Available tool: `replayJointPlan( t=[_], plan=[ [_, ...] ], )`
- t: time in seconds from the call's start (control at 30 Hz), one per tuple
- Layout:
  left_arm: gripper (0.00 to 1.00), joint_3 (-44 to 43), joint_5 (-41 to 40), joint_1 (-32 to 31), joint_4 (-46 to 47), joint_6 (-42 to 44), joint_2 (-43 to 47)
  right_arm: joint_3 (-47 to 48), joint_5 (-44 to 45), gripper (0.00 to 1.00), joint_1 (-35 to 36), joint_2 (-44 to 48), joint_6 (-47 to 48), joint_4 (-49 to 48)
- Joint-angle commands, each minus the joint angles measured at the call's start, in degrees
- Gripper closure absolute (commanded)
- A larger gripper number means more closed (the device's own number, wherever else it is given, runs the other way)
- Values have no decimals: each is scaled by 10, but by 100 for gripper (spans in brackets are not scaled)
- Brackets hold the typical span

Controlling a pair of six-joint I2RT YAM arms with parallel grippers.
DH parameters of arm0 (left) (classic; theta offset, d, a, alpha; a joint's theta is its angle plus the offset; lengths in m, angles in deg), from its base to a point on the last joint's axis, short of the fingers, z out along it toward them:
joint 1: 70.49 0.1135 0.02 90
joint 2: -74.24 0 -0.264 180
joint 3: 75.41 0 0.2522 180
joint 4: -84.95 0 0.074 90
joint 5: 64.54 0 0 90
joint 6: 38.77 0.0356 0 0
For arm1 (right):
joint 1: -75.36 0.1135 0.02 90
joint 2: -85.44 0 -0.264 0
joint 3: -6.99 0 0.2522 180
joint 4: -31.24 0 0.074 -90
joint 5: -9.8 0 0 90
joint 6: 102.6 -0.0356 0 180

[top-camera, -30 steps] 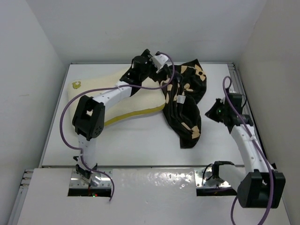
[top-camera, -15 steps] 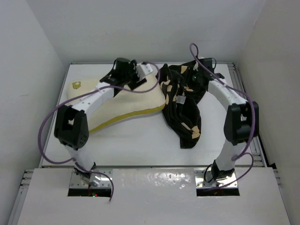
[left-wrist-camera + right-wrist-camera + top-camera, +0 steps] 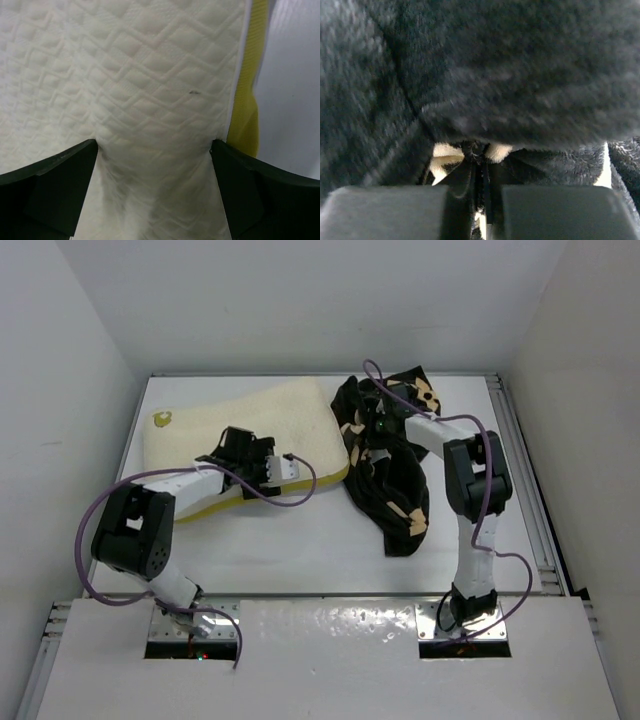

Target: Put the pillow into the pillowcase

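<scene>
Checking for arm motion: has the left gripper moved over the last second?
Yes. The left gripper has come away from the far edge of the table toward the near side, over the pillow by its yellow band.

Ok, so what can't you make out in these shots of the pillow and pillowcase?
- Opening of the pillowcase: top view, lost in crumpled folds and under the right arm.
- How much fabric the right gripper pinches: right wrist view, blurred pile fills the frame.
- Outline of the pillow: left wrist view, cut off top, left and bottom; the left gripper covers the lower corners.
</scene>
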Motion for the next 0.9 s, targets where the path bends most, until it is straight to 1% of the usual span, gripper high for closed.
replayJointPlan(
  t=[0.0,0.03,0.07,0.1,0.13,0.17,0.2,0.23,0.27,0.33,0.37,0.4,0.43,0.47,0.5,0.53,0.57,0.6,0.63,0.67,0.7,0.73,0.77,0.8,0.83,0.87],
  plan=[
    [4,42,-22,-6,13,70,-11,23,-2,100,1,4,-36,-27],
    [30,41,-17,-5,-9,80,-9,14,2,100,-1,18,-40,-31],
    [46,41,-8,-3,-21,79,-5,6,10,100,-3,30,-43,-36],
    [59,39,7,1,-47,79,0,-4,18,100,-4,44,-46,-42],
    [76,38,12,1,-64,85,15,-17,30,100,-7,62,-48,-50],
    [100,38,22,9,-77,81,27,-45,58,100,-9,99,-57,-68],
    [100,36,33,16,-99,70,58,-59,72,100,-11,119,-63,-79],
    [100,31,47,29,-120,76,74,-89,90,100,-16,136,-79,-108],
    [100,17,85,53,-182,91,93,-103,90,100,-17,169,-90,-120],
    [100,4,123,79,-260,168,145,-133,104,100,-15,196,-109,-154],
    [100,4,142,94,-341,244,185,-138,105,100,-9,210,-109,-174],
    [100,10,144,99,-377,277,209,-141,107,100,-2,213,-105,-180],
    [100,19,141,102,-407,311,229,-137,110,100,25,213,-81,-182],
    [100,46,136,103,-456,336,253,-131,111,100,41,211,-67,-181],
    [89,64,122,103,-478,388,298,-110,109,100,75,195,-36,-161],
    [72,79,121,103,-492,410,317,-99,101,100,90,183,-24,-138],
    [51,114,106,103,-502,422,341,-85,80,100,104,173,-11,-122],
    [32,129,104,103,-496,418,380,-75,67,98,116,157,0,-105],
    [1,140,110,104,-483,401,397,-66,53,91,135,152,18,-84],
    [0,154,118,105,-446,358,427,-67,6,68,146,152,27,-80],
    [0,157,129,106,-420,334,440,-69,-20,50,148,154,34,-77],
    [0,157,161,104,-396,300,448,-75,-41,35,151,160,48,-70],
    [0,150,178,104,-325,202,454,-78,-49,20,152,180,53,-56],
    [0,145,196,105,-278,142,452,-97,-43,15,151,195,55,-53],
    [0,133,214,101,-178,71,445,-109,-37,11,147,214,54,-55],
    [0,126,215,97,-127,-72,420,-126,-33,6,139,231,48,-66]
  ],
)
